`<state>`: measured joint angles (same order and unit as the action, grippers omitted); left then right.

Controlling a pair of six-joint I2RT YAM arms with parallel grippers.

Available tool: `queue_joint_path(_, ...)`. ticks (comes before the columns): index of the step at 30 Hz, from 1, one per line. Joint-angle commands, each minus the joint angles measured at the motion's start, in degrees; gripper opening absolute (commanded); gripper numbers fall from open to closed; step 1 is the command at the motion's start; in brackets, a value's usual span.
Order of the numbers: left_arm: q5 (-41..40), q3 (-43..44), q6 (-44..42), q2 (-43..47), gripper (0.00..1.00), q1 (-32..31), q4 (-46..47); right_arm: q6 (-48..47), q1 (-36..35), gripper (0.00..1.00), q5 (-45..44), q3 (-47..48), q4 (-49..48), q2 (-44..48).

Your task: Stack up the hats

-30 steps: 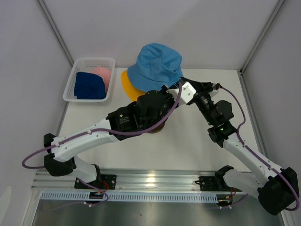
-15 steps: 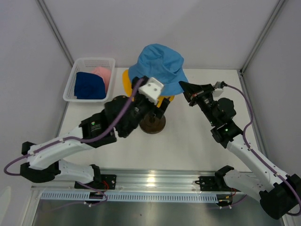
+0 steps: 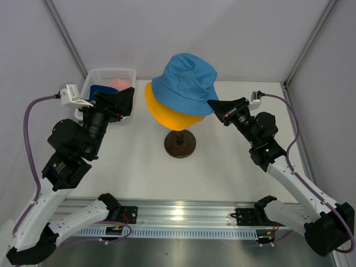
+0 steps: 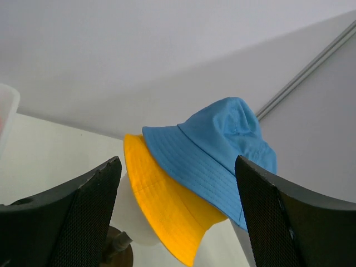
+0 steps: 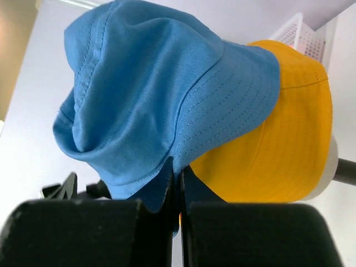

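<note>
The light blue hat (image 3: 184, 78) sits on top of the yellow hat (image 3: 167, 115), both on the mannequin head. My right gripper (image 3: 214, 105) is shut on the light blue hat's right brim (image 5: 167, 167), with the yellow hat (image 5: 281, 144) just beside it. My left gripper (image 3: 118, 100) hovers open and empty by the basket, well left of the stack. Its wrist view looks between its fingers (image 4: 89, 203) at the light blue hat (image 4: 217, 147) and the yellow hat (image 4: 161, 200). The dark navy hat (image 3: 99, 89) and pale pink hat (image 3: 117, 83) lie in the basket.
The white mesh basket (image 3: 99, 73) stands at the back left, partly under my left gripper. The head's dark brown round base (image 3: 179, 146) rests mid-table. White enclosure walls rise close behind and on both sides.
My left gripper let go, opened and swung left from the stack to the basket. My right gripper closed on the light blue hat's brim. The blue hat settled over the yellow one.
</note>
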<state>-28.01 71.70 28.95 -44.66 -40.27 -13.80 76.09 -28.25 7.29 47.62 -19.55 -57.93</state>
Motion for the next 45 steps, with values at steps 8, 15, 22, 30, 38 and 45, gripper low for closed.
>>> queue_joint_path(8,21.4,-3.6,26.4,-7.4,0.80,10.2,4.4,-18.0,-1.4,0.00,8.4,0.8,0.3,-3.2)
queue_joint_path(15,24.3,-5.6,35.5,-9.2,0.76,10.4,4.5,-20.0,-2.0,0.00,3.9,-1.9,-1.1,-1.0)
queue_joint_path(22,26.3,-9.7,40.2,-8.7,0.76,10.5,9.9,-21.8,-2.0,0.00,2.6,-2.0,-0.2,-0.3)
queue_joint_path(30,27.6,-11.6,44.0,-9.9,0.63,10.6,13.4,-20.8,-2.0,0.00,2.1,-3.3,-1.5,-0.7)
queue_joint_path(38,27.6,-11.8,44.6,-8.8,0.51,10.6,16.4,-21.3,-2.0,0.00,1.6,-3.4,-1.5,-0.5)
queue_joint_path(45,27.1,-13.5,44.8,-6.1,0.53,10.6,16.1,-21.2,-2.0,0.00,1.7,-3.7,-2.2,-1.0)
